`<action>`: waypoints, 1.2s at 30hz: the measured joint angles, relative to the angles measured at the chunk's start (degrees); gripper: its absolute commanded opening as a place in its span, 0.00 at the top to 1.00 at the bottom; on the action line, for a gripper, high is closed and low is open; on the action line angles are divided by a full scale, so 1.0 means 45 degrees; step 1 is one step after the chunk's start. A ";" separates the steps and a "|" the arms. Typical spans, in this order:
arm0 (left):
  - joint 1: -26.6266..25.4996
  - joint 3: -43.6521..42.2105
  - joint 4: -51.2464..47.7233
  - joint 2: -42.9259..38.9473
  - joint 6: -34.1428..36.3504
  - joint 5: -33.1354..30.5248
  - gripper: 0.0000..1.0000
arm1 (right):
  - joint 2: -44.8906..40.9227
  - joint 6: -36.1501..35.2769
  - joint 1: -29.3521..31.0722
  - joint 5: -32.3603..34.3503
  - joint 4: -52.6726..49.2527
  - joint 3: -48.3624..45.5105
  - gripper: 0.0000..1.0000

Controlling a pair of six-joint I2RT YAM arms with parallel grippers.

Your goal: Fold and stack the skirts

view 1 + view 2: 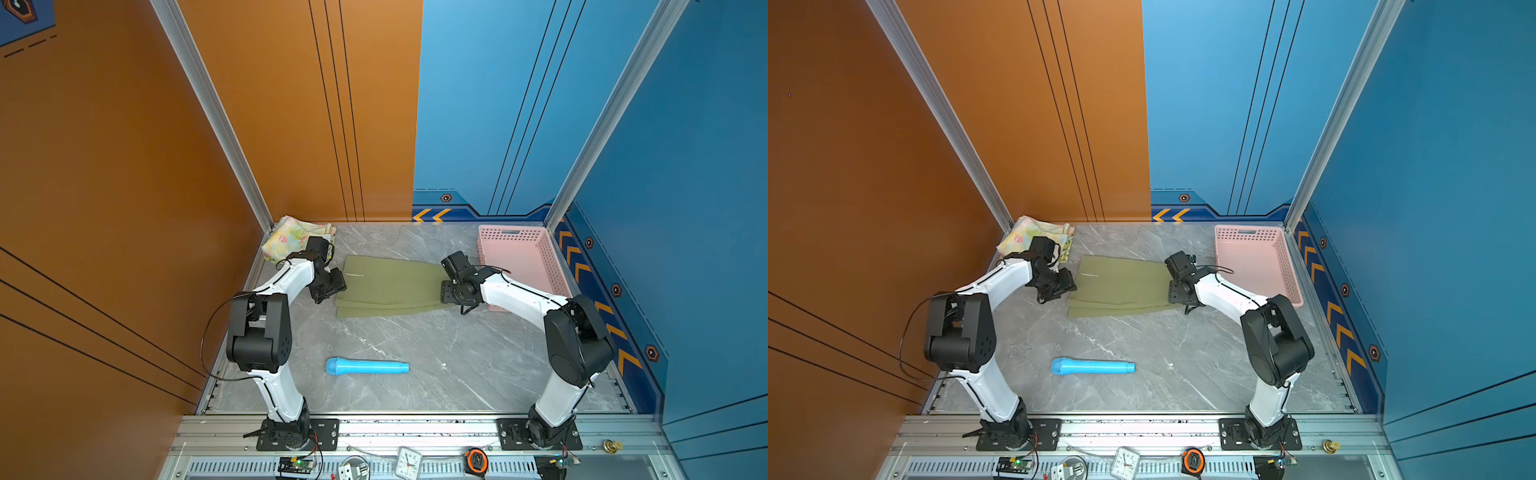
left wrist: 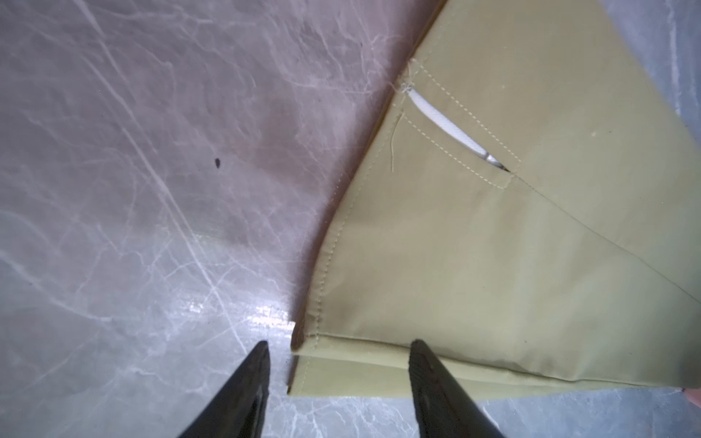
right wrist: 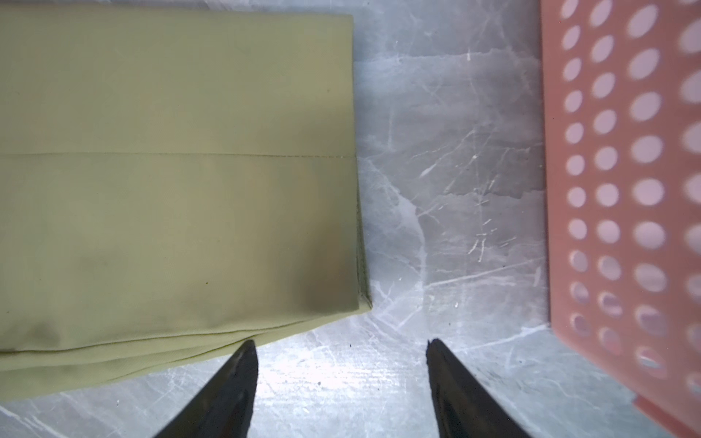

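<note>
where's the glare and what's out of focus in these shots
Left wrist view: bright glare on the marble table just ahead of the left hand, while the olive skirt is sharp down to its stitching. Right wrist view: the pink basket is blurred, and a soft shadow darkens the skirt's corner. In both top views the light is even, nothing blown out.
</note>
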 measured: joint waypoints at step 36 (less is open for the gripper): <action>-0.0097 -0.0005 0.0544 0.0622 -0.0185 -0.0593 1.00 | 0.2016 0.0364 -0.1166 -0.1841 0.1248 0.1273 1.00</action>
